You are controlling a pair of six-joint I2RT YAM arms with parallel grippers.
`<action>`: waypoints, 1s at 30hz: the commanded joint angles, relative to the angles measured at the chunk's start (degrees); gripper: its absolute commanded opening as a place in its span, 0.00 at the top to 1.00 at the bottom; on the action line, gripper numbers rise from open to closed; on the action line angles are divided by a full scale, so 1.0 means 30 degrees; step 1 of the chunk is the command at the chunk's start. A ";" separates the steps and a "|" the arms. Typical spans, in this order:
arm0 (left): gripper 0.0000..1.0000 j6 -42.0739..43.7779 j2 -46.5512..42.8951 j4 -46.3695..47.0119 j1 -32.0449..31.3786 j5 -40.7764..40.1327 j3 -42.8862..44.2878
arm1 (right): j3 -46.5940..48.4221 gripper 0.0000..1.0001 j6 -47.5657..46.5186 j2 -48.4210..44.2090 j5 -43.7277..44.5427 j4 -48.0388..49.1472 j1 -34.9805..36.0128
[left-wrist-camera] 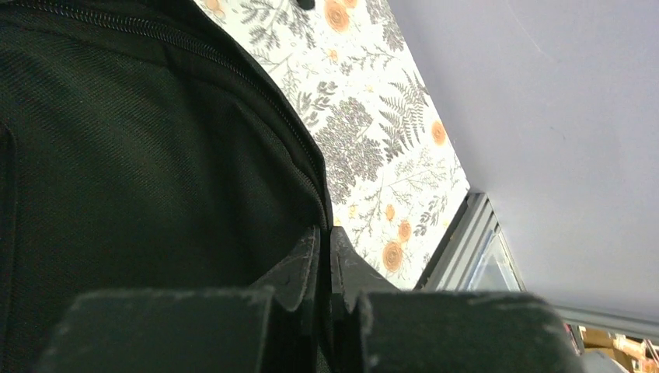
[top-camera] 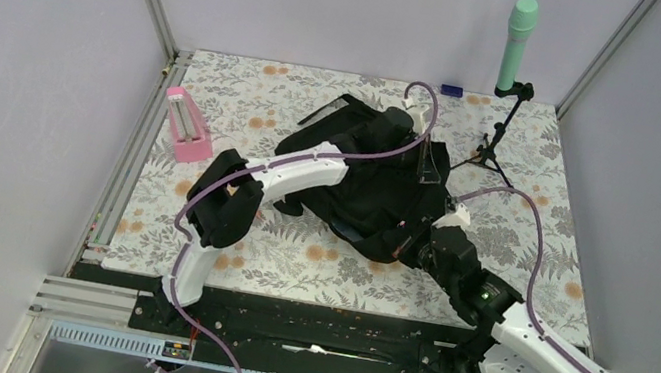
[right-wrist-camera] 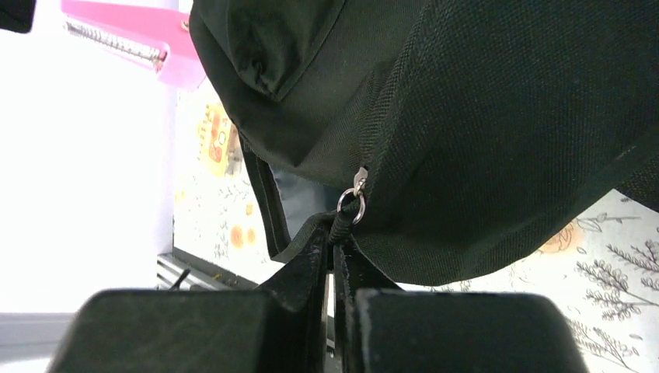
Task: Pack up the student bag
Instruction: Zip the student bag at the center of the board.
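The student bag [top-camera: 367, 188] lies in the middle of the flowery table cloth [top-camera: 248, 112]. It is black and floppy, and its straps poke out at the far side. Both arms reach in to it.

The left gripper [left-wrist-camera: 325, 241] is at the far right side of the bag. Its two fingers [left-wrist-camera: 299, 260] are almost pressed together, with only a thin gap. The edge of the bag, just by the zip [left-wrist-camera: 233, 70], runs down into that gap, so it is pinching the cloth of the bag.

The right gripper [right-wrist-camera: 332, 245] is at the near side of the bag. Its fingers are squeezed tight too. They hold the zip pull [right-wrist-camera: 340, 225], a short black cord that hangs from a little silver ring [right-wrist-camera: 351, 206]. The bag sags above them, lifted a bit off the table there.

A pink stapler [top-camera: 187, 125] sits to the left of the bag, well apart from it. A green microphone [top-camera: 518, 41] stands on a small black stand [top-camera: 496, 143] at the far right. A tiny blue thing [top-camera: 451, 90] lies by the back wall; it is too small to tell what it is.
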 commanded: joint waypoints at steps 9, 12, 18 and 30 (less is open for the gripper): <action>1.00 0.0359 -0.1223 0.7357 0.3479 -0.8727 0.0811 | 0.1806 1.00 0.0933 0.2237 -0.3877 0.3396 0.3776; 1.00 0.1060 -0.1175 0.6473 0.3721 -0.9266 0.1706 | 0.1988 1.00 0.0886 0.2287 -0.3756 0.3643 0.3897; 1.00 0.1495 -0.0908 0.4372 0.3948 -1.0485 0.3638 | 0.2254 1.00 0.0625 0.2356 -0.3366 0.3667 0.3975; 0.22 0.4141 -0.7269 0.5748 0.3977 -0.3725 -0.4089 | 0.1745 1.00 -0.2251 0.1333 -0.4211 0.2147 -0.1051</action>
